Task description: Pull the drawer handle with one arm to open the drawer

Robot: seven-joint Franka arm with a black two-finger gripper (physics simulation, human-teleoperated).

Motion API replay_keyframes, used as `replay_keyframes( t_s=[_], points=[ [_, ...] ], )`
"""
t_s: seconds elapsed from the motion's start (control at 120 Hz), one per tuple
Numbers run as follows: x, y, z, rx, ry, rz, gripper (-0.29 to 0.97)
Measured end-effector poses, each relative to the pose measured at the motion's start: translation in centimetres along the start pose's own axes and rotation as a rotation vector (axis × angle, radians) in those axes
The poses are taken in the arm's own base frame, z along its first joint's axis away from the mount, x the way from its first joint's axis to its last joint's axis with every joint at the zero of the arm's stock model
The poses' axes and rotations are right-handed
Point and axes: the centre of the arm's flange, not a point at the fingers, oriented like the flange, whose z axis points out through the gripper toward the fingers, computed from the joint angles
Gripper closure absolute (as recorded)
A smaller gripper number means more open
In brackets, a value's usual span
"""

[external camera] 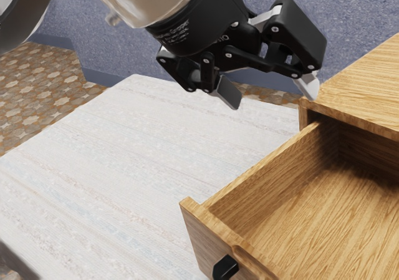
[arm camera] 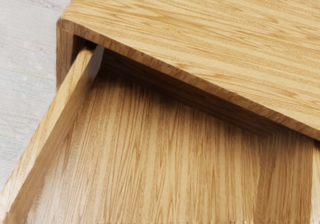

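1. The black gripper [external camera: 268, 96] hangs in the air at the upper middle of the exterior view. Its 2 fingers [external camera: 228, 93] stand well apart, with only air between them.
2. The drawer [external camera: 312, 196] is drawn far out of the wooden cabinet [external camera: 365, 86] and reaches toward the lower edge of the exterior view. Its bare oak floor and side walls are in plain sight.
3. The black handle [external camera: 225, 268] sits on the drawer's front panel, at the bottom edge of the exterior view. It is well apart from the gripper, which is up by the cabinet end of the drawer.
4. The finger on the exterior view's right lies just beside the cabinet's near top corner. Whether it touches the wood cannot be told.
5. In the wrist view the drawer's inside [arm camera: 150, 149] lies under the hand. The cabinet's top slab [arm camera: 210, 39] overhangs the drawer's back part, and 1 side wall runs along the edge nearest the table [arm camera: 25, 59].
6. The pale woven-looking table [external camera: 124, 155] stretches open to the exterior view's left of the drawer and below the gripper.
7. Beyond the table's far edge are a patterned floor [external camera: 37, 86] and a blue-grey wall [external camera: 93, 37].
8. The drawer's front corner stands over the table surface, short of the table's near edge.
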Motion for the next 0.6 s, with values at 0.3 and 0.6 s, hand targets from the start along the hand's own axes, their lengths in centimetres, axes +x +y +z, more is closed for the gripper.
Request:
replay_keyframes(
  t_s=[0.3, 0.6],
  points=[
    [4.1, -11.3, 1.7, 0.360, -0.148, 0.105, 0.00],
    [7.9, -22.2, 1.2, 0.456, -0.248, 0.053, 0.00]
  ],
)
